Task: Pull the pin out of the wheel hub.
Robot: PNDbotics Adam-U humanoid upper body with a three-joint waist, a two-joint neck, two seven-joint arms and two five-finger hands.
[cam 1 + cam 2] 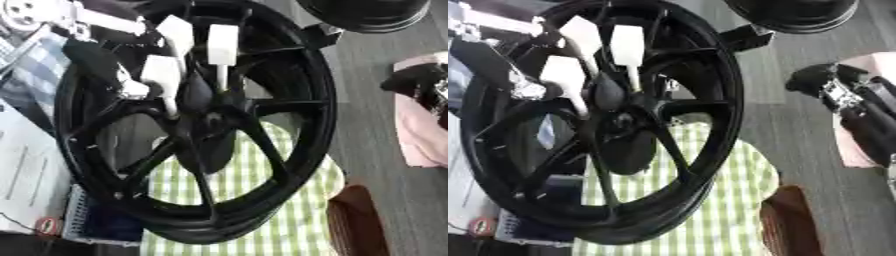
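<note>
Three white pins (222, 50) upright in wheel hub (206, 117)

The wheel's (197, 125) top rim was cut off by the picture's far edge, the right hand (859, 115) ran off the right edge, and its fingers were too blurred to read.

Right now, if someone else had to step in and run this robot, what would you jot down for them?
Left hand: up at the black wheel, its white-tipped fingers reaching to the hub; whether they grip anything is unclear.
Right hand: idle at the right edge, away from the wheel.
Wheel lies flat over a green checked cloth.
Done: reach made. Left: pin cannot be made out; find and pull it.
</note>
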